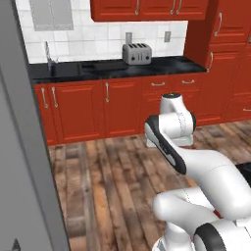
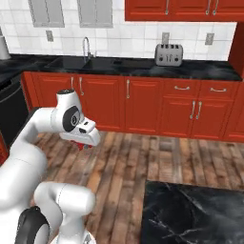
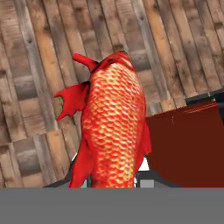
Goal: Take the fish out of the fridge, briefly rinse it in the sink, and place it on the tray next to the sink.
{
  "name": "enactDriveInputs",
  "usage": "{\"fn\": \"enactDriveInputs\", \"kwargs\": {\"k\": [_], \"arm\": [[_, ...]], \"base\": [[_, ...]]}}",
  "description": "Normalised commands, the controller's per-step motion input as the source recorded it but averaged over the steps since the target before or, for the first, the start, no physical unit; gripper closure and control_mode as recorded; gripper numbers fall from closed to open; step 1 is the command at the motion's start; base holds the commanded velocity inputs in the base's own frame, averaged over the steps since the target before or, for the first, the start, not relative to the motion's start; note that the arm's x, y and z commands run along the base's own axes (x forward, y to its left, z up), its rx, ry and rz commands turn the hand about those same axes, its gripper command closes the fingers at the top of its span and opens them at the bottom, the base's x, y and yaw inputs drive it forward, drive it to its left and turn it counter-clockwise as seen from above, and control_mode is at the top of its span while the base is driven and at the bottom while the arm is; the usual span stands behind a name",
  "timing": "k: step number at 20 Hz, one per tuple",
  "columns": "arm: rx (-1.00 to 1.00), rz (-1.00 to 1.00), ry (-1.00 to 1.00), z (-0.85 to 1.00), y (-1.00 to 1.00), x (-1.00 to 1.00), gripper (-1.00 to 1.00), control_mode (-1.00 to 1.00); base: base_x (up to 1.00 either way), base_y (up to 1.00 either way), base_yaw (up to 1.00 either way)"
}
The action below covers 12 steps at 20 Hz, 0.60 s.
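Red-orange scales up close in the hand view: the fish (image 3: pixel 114 127), tail end pointing away from me, body running down between my gripper (image 3: pixel 114 181) fingers, which are clamped on it. Plank floor (image 3: pixel 39 65) lies beneath the fish, with a dark red cabinet face (image 3: pixel 186 148) off to one side of it. From the right base view, my gripper (image 2: pixel 85 145) hangs under the hand, above the floor, with a sliver of red fish (image 2: pixel 85 146) showing below it. The sink (image 2: pixel 76 62) sits in the black bench (image 2: pixel 190 69) along the far wall, well apart from the fish, its chrome tap (image 2: pixel 86 47) rising behind the basin. A silver toaster (image 2: pixel 169 55) stands on the bench further along from the sink. In the left base view a grey fridge (image 1: pixel 22 147) panel stands close by, the sink (image 1: pixel 63 71) far beyond it, the toaster (image 1: pixel 137 53) on the same bench.
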Motion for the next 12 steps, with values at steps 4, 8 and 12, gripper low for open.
{"fn": "enactDriveInputs", "kwargs": {"k": [4, 8, 12], "arm": [[0.0, 0.0, 0.0, 0.0, 0.0, 0.0, 1.0, 1.0], [0.0, 0.0, 0.0, 0.0, 0.0, 0.0, 1.0, 1.0], [0.0, 0.0, 0.0, 0.0, 0.0, 0.0, 1.0, 1.0]], "base": [[1.0, 0.0, 0.22], [1.0, 0.0, 0.26], [1.0, 0.03, 0.27]]}}
